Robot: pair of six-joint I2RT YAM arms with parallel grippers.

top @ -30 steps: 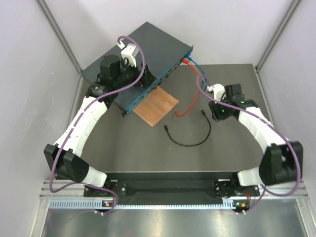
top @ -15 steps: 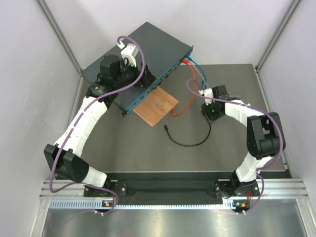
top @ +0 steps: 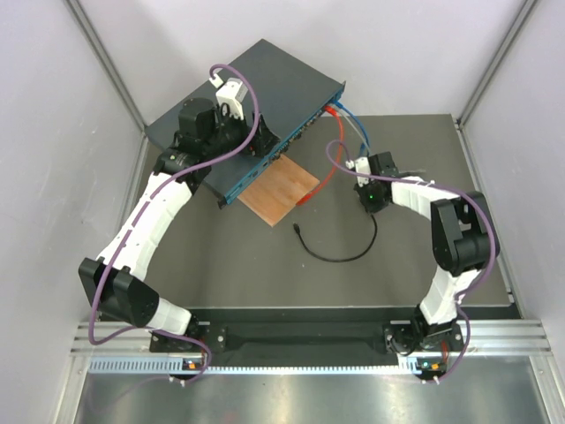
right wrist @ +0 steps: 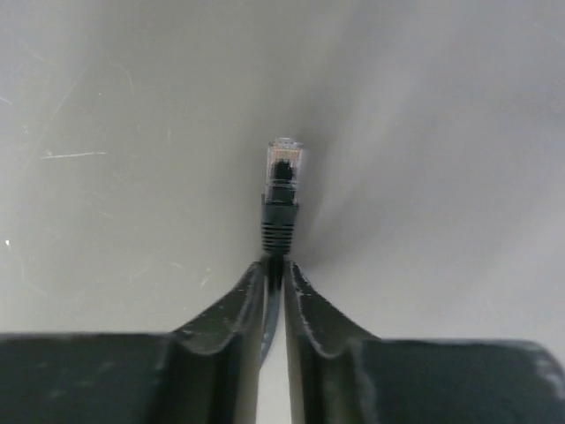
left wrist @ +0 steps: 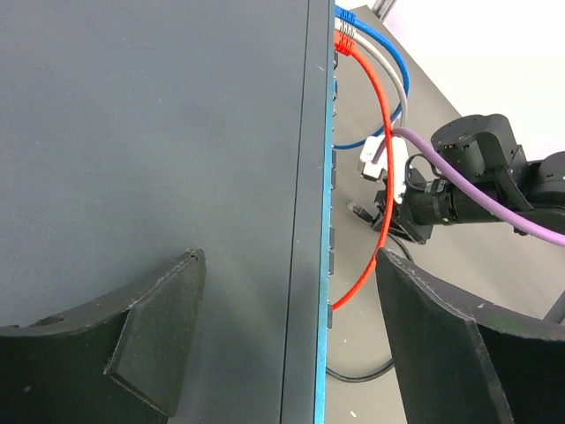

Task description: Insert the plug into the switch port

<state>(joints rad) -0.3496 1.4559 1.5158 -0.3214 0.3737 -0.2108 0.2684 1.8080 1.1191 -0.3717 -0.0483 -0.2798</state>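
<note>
Your small clear-tipped plug [right wrist: 282,163] with its ribbed black boot lies just above the grey table [right wrist: 115,124]. In the right wrist view its long axis runs straight out from the fingers and the tip points away from the wrist. The right gripper [right wrist: 275,265] is pinched together on the thin black cable [top: 340,258] right behind that boot. That arm is folded high at the elbow, its forearm reaching in towards the middle of the table, well apart from the large flat slate-grey metal switch [top: 256,84] at the far left. Your left arm stretches out over the switch, and the left gripper [left wrist: 290,258] has its fingers spread wide astride the teal front edge [left wrist: 321,371]. From overhead the plug is hidden under the right gripper, so you cannot read its heading there. The sockets are too small to make out.
</note>
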